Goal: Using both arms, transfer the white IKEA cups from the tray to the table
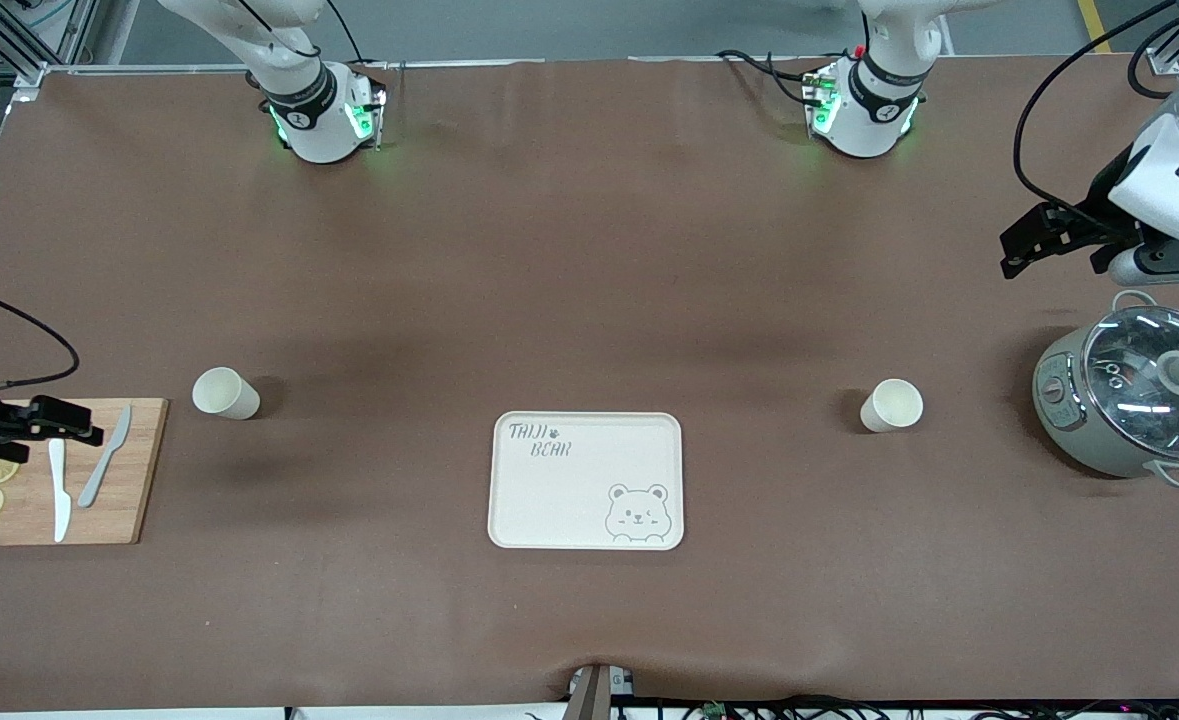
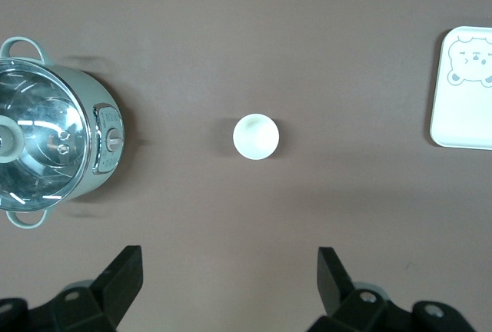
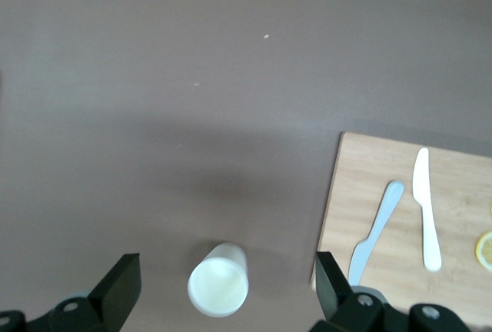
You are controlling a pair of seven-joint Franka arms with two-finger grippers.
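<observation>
Two cups stand up on the bench
Left claw (image 2: 227, 286) and right claw (image 3: 227, 286) hang open; cups (image 1: 891, 405) (image 1: 226, 393) have bare room around

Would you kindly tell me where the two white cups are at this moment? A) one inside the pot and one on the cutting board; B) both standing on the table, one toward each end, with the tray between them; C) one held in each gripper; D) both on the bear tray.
B: one cup and the other cup stand on the bare table either side of the tray, neither held.
</observation>
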